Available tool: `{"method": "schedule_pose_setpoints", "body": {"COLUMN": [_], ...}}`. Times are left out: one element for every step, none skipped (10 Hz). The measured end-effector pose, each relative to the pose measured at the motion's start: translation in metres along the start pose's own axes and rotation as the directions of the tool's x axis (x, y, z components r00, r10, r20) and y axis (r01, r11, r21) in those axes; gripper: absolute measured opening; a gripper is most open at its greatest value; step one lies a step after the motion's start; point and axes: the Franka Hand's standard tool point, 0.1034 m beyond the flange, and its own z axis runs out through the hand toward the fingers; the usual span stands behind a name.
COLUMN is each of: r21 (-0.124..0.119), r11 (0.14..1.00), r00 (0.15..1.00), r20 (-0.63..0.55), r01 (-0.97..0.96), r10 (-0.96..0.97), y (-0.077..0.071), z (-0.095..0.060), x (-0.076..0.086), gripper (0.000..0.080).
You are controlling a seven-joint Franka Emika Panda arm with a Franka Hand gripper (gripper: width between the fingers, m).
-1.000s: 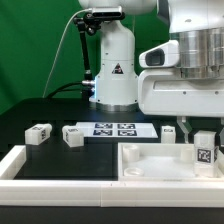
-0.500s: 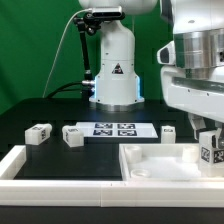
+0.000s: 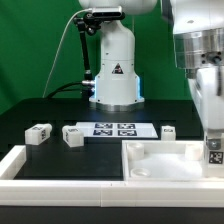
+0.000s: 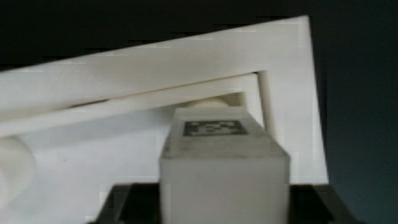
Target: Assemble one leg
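My gripper (image 3: 213, 140) is shut on a leg (image 3: 213, 152), a white block with a square tag, and holds it upright at the exterior view's right, over the far right part of the large white recessed panel (image 3: 150, 165). In the wrist view the leg (image 4: 221, 160) stands between my dark fingers (image 4: 134, 205), its tagged end toward the panel's corner (image 4: 294, 110). Three more legs lie on the black table: one at the left (image 3: 39, 133), one beside it (image 3: 72, 135), one behind the panel (image 3: 168, 132).
The marker board (image 3: 113, 129) lies flat between the loose legs. A white rail (image 3: 60, 172) runs along the table's front and left. The robot's white base (image 3: 113, 70) stands at the back against a green backdrop.
My gripper has moved to the exterior view's right with the leg in it, turning almost in place over the panel's right side. The loose legs have not moved.
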Motion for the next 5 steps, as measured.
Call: {"method": "schedule_pose_setpoints", "body": {"r21": [0.007, 0.009, 0.007, 0.006, 0.004], "r11": [0.991, 0.986, 0.984, 0.984, 0.985], "r00": [0.991, 0.986, 0.984, 0.984, 0.985], "r20": [0.007, 0.004, 0.010, 0.015, 0.021], "r01": [-0.137, -0.164, -0.179, -0.179, -0.171], "r10": [0.137, 0.164, 0.179, 0.179, 0.171], "y": [-0.0004, -0.0007, -0.0010, -0.0002, 0.0008], "z": [-0.0002, -0.0007, -0.0010, -0.0006, -0.0001], "x": [-0.0006, 0.0007, 0.0019, 0.0003, -0.0017], "gripper": [0.0291, 0.0294, 0.0294, 0.0395, 0.0395]}}
